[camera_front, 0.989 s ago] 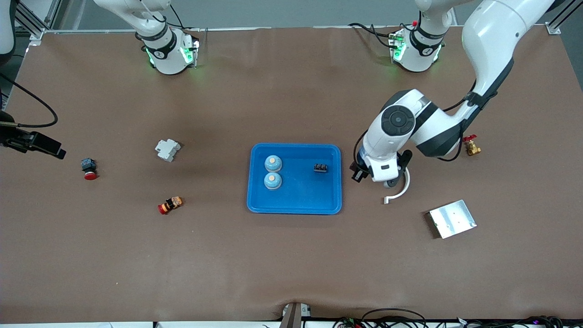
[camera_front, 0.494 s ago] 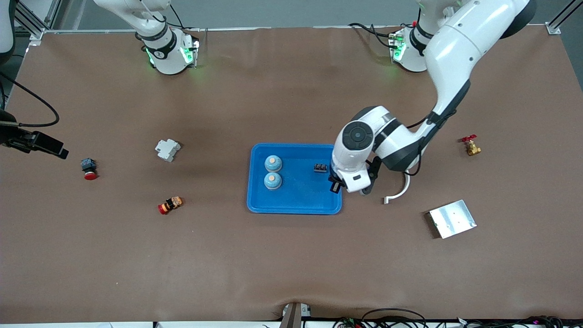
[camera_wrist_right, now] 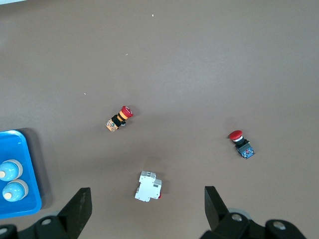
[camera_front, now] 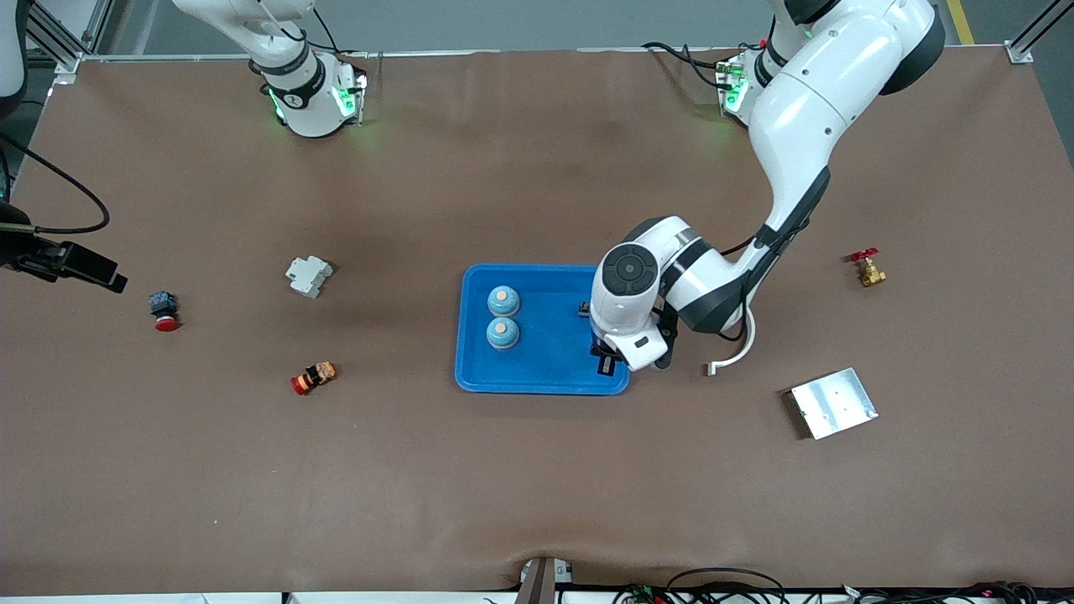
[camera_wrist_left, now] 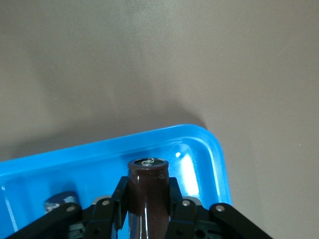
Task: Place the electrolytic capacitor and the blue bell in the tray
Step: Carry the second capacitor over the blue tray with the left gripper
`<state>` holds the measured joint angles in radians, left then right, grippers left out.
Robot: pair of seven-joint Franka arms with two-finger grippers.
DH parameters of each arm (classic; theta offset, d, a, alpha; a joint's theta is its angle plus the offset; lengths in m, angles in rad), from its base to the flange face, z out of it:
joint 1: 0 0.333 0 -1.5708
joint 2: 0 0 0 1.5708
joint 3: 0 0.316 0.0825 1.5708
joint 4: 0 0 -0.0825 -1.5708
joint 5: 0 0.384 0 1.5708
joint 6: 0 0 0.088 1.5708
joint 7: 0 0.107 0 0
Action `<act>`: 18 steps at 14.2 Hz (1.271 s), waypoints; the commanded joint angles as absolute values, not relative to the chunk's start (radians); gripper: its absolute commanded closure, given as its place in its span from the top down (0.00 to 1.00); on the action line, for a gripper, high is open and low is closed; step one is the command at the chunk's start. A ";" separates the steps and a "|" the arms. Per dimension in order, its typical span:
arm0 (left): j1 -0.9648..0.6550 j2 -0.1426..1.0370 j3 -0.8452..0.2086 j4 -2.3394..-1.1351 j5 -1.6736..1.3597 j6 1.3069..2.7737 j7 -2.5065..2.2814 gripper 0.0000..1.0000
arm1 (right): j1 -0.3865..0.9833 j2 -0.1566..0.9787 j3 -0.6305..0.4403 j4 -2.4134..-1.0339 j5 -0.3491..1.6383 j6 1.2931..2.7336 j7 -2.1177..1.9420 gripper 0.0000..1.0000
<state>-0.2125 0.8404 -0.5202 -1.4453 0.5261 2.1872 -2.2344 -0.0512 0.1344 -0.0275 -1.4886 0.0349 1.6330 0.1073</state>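
Two blue bells stand inside the tray, one just beside the other, at the part of the tray toward the right arm's end of the table. A small black part lies in the same tray, mostly hidden under the left arm's wrist. The electrolytic capacitor, a dark brown cylinder with a metal top, is pinched between the fingers of the left gripper, which are pressed against its sides. This gripper hangs over the tray's corner toward the left arm's end of the table, just inside the raised rim, and the floor of the tray around that corner is bare blue plastic.

Just beside the tray, toward the left arm's end, lies a white curved hook; well apart from the tray in the same direction are a silver plate and a brass valve. Toward the right arm's end, well apart from the tray, are a white breaker, a red and orange button and a red button with blue base.

The right gripper waits high over the table near the white breaker, its fingers spread wide and holding nothing.
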 commanded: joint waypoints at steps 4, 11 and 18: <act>-0.265 0.900 -0.500 -1.358 0.532 2.198 -2.307 0.00 | -0.048 0.120 -0.032 -1.497 0.049 1.634 0.097 1.00; -0.339 0.951 -0.447 -1.342 0.532 2.266 -2.341 0.00 | -0.048 0.120 -0.032 -1.497 0.051 1.632 0.097 1.00; -0.367 0.965 -0.410 -1.344 0.532 2.278 -2.359 0.00 | -0.049 0.120 -0.032 -1.497 0.051 1.632 0.097 1.00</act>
<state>-0.3513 0.9395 -0.4203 -1.3807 0.5257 2.2781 -2.3389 -0.0512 0.1344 -0.0279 -1.4886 0.0358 1.6334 0.1072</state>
